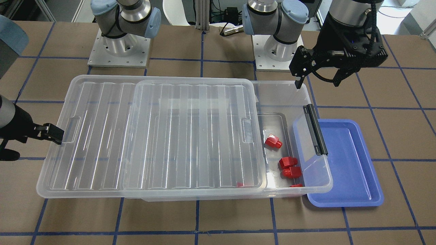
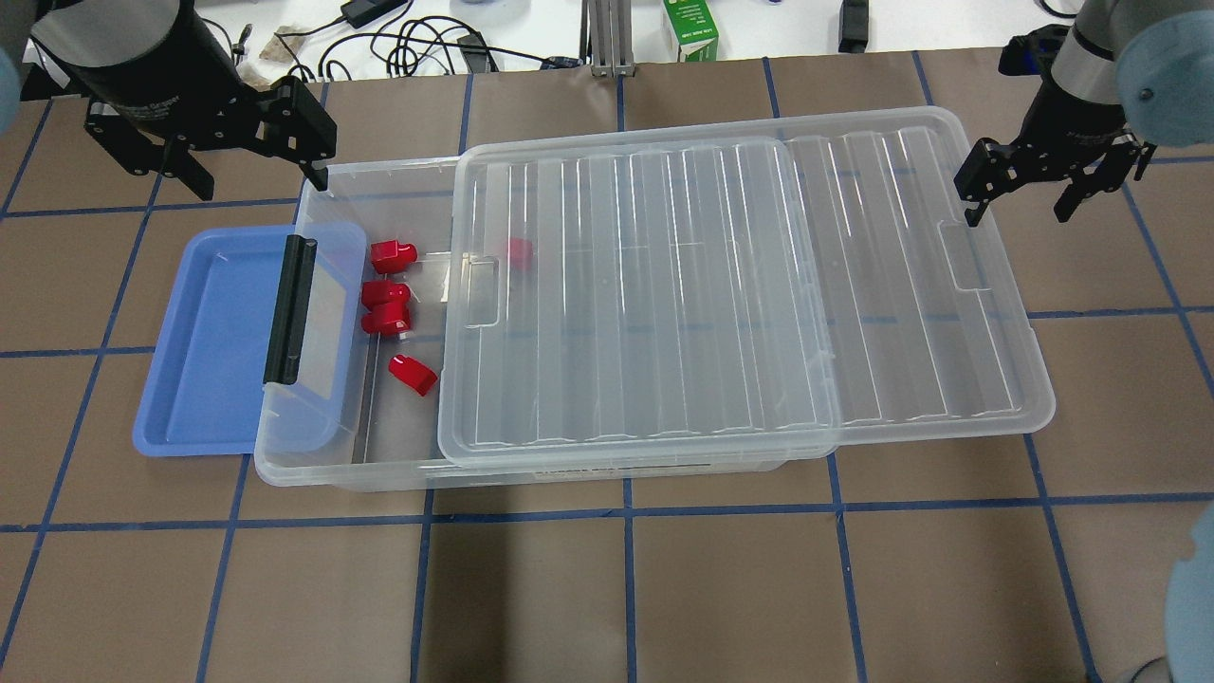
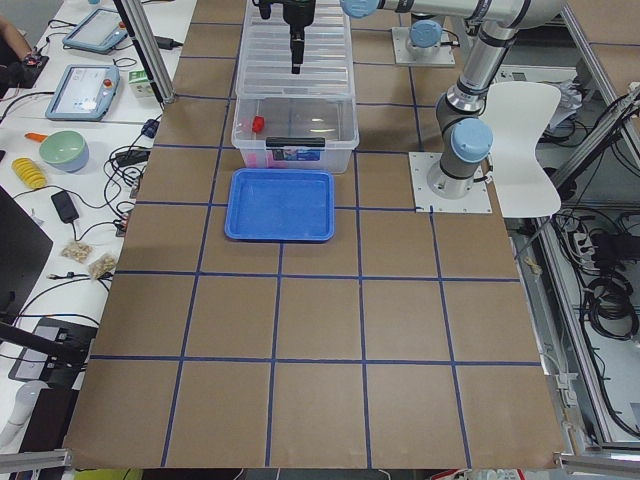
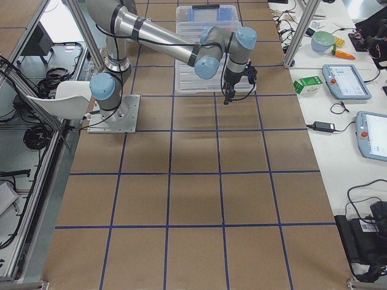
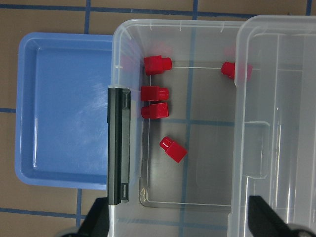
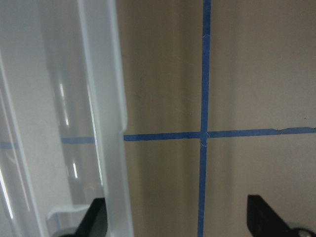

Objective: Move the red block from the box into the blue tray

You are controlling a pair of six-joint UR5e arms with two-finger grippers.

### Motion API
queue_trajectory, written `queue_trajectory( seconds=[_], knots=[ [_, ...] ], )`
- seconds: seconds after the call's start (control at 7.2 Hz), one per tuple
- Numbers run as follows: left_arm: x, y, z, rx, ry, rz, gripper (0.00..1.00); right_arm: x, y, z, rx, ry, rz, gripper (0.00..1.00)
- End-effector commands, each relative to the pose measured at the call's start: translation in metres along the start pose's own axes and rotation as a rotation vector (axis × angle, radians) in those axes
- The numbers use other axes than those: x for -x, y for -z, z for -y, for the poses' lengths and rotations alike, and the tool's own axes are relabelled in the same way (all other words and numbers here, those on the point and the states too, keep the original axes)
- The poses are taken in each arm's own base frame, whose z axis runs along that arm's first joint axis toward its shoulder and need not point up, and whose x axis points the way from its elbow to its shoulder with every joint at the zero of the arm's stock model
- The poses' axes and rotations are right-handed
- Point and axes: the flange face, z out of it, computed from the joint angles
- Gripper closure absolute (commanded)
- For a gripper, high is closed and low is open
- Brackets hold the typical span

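The clear box [image 2: 313, 465] lies across the table, its ribbed lid [image 2: 664, 285] slid toward my right so the left end is uncovered. Several red blocks [image 2: 385, 294] lie in that uncovered end [image 5: 154, 92], and one more red block [image 2: 517, 251] sits under the lid's edge. The blue tray [image 2: 209, 351] is empty and partly tucked under the box's end with the black latch bar [image 2: 289, 308]. My left gripper [image 2: 261, 180] is open and empty, high above the box's far left corner [image 1: 318, 81]. My right gripper [image 2: 1017, 211] is open and empty at the lid's overhanging end [image 1: 34, 144].
In the right wrist view the lid's rim [image 6: 103, 123] runs down the left, beside bare brown table with blue tape lines [image 6: 203, 134]. Cables and a green carton [image 2: 690, 28] lie beyond the table's far edge. The arm bases [image 1: 119, 47] stand behind the box.
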Motion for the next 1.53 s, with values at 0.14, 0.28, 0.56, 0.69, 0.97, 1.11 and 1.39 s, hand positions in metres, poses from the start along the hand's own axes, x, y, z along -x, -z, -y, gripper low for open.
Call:
queue_trajectory(
  seconds=[0.14,0.28,0.56,0.69,0.97,1.11,1.39],
  knots=[
    [-0.001,0.0,0.0,0.0,0.002,-0.001,0.0,-0.014,-0.004,-0.003,0.011,-0.019,0.006,0.0],
    [-0.001,0.0,0.0,0.0,0.002,-0.001,0.0,-0.014,-0.002,-0.003,0.006,-0.021,0.006,0.0],
    [-0.001,-0.001,0.0,0.003,0.002,-0.001,0.0,-0.012,0.007,-0.004,-0.007,-0.02,0.005,0.0],
    [-0.001,-0.001,0.0,0.003,0.002,-0.001,0.0,-0.011,0.014,-0.008,-0.016,-0.021,0.006,0.0],
    [-0.004,-0.004,-0.002,0.014,-0.003,-0.007,0.0,-0.006,0.035,-0.019,-0.052,-0.016,0.0,0.0],
    [-0.008,-0.026,-0.011,0.062,-0.023,-0.009,0.0,-0.005,0.047,-0.026,-0.07,-0.018,-0.006,0.0],
    [-0.004,-0.086,-0.012,0.073,-0.113,-0.009,0.0,0.001,0.079,-0.054,-0.085,-0.019,-0.011,0.0]
  ],
)
